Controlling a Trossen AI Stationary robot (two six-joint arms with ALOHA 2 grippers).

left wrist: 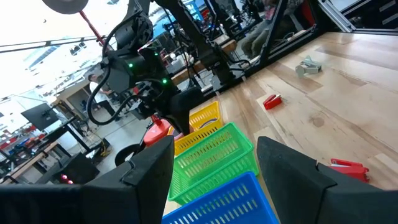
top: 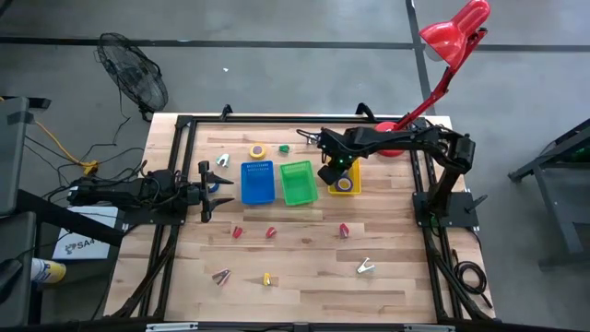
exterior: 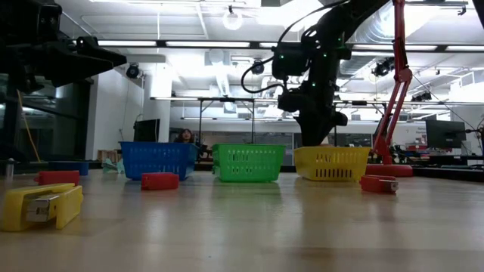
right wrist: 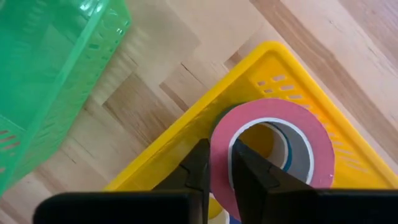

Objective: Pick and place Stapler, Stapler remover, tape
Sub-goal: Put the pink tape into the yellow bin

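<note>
A pink tape roll hangs over the yellow bin, with my right gripper shut on it; in the high view that gripper stands at the bin's left end. Another roll lies inside the bin. A yellow tape roll lies flat on the table behind the blue bin. Red staplers, a yellow stapler and stapler removers lie on the table. My left gripper waits open at the left. My right gripper pinches the pink roll's ring wall with one finger inside the hole and the other outside. The fingers come steeply from above. The roll hangs below them, tilted, over the yellow bin's inside.
The green bin stands between the blue and yellow bins, close to my right gripper. A red lamp with its base stands at the far right. The near half of the table holds only the scattered small items.
</note>
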